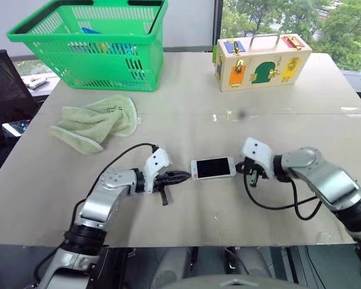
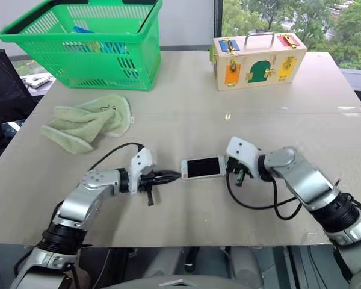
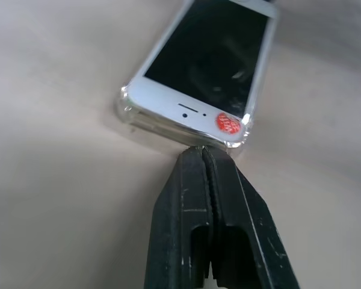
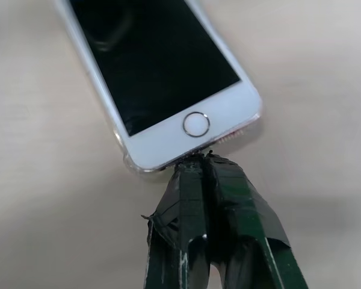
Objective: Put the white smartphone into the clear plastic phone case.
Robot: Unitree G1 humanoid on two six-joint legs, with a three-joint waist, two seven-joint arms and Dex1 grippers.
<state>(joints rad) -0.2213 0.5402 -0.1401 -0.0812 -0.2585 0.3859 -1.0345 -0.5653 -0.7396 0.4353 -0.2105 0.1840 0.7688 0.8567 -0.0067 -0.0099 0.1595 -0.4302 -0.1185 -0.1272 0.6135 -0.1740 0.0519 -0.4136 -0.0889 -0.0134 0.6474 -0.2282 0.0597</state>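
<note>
**Two closed grippers meet a cased phone from either end**

The left gripper has its two black fingers pressed flat together, holding nothing, with the tips against the earpiece end of the white smartphone. The right gripper is likewise closed and empty, its tape-wrapped tips against the end with the round home button.

The left wrist view shows what the head views do not: the clear plastic phone case wraps the phone's edge and corners, and a small red sticker sits at one corner of the bezel. The right wrist view shows the clear rim along the phone's side and the home button.

From the head views, both arms reach inward low over the table, forearms angled toward each other, grippers pointing at the phone, which lies flat, screen up, between them near the table's front.

Farther back lie a green towel, a green basket and a wooden lock box.
</note>
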